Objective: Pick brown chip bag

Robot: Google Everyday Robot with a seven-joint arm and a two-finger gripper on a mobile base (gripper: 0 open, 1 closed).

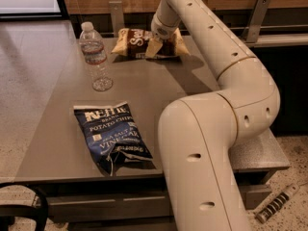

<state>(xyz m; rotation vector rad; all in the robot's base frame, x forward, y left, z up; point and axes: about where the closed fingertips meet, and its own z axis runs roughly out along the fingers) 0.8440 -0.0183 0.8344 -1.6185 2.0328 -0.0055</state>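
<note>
The brown chip bag (129, 42) lies at the far edge of the grey table (144, 85), its dark brown middle with white script and tan ends showing to the left of my arm. My gripper (159, 44) is down on the bag's middle, right over it, and hides the bag's centre. The bag rests on the table top. My cream arm (216, 57) reaches across from the lower right and covers the right half of the table.
A dark blue potato chip bag (113, 136) lies near the table's front left. A clear water bottle (95, 57) stands upright left of the brown bag. A wooden wall with metal brackets (255, 18) runs behind the table. A black curved object (24, 206) sits at the bottom left.
</note>
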